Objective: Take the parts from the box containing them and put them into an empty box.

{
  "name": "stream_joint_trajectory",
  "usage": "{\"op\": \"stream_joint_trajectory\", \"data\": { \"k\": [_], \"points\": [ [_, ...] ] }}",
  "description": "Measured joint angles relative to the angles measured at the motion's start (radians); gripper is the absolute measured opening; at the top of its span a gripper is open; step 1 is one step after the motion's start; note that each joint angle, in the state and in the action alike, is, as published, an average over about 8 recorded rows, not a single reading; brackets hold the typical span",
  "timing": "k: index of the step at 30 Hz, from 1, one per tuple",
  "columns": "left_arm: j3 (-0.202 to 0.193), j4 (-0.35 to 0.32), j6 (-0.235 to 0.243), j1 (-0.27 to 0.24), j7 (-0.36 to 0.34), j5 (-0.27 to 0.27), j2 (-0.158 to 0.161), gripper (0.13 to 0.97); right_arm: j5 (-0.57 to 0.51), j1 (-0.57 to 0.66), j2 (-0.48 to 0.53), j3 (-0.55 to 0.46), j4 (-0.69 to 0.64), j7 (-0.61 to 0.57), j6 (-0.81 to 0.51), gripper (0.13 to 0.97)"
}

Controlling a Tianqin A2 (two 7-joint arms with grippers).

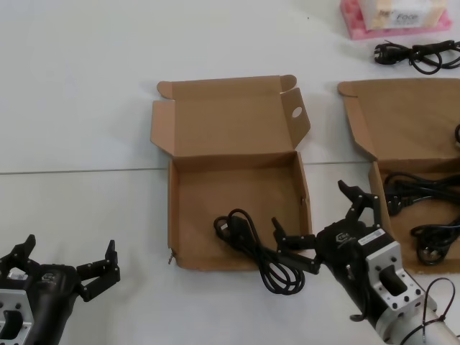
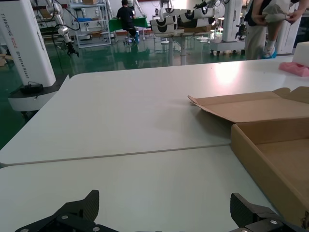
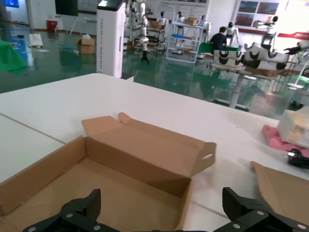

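Across the near front wall of the shallow brown cardboard box with the hole-punched lid flap (image 1: 188, 223) lies a coiled black power cord (image 1: 253, 248): its plug end rests on the box floor while its outer loops hang over the front edge onto the white table (image 1: 79, 108). Just beside those loops, at the box's front right corner, the right gripper (image 1: 327, 223) sits low with its black fingers (image 1: 291, 248) spread wide apart and holding nothing; the right wrist view looks between them (image 3: 159, 212) into the same box (image 3: 140, 159). To the right, partly cut off by the picture's edge, a second brown cardboard box (image 1: 402, 129) stands open with more black coiled cords (image 1: 420, 215) in its tray. Beyond it, one further black cord (image 1: 417, 54) lies on the table next to a pink foam pack (image 1: 395, 18). At the near left of the table, well apart from both boxes, the left gripper (image 1: 68, 266) rests with its fingers open and empty.
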Motion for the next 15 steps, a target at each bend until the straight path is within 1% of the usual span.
{"op": "stream_joint_trajectory", "data": {
  "k": [6,15],
  "points": [
    [0.000,0.000,0.000,0.000,0.000,0.000,0.000,0.966,-0.035,-0.035,-0.024,0.070,-0.004,0.000,-0.026,0.897],
    [0.000,0.000,0.000,0.000,0.000,0.000,0.000,0.966,-0.088,-0.088,-0.059,0.177,-0.011,0.000,-0.066,0.959]
  ]
}}
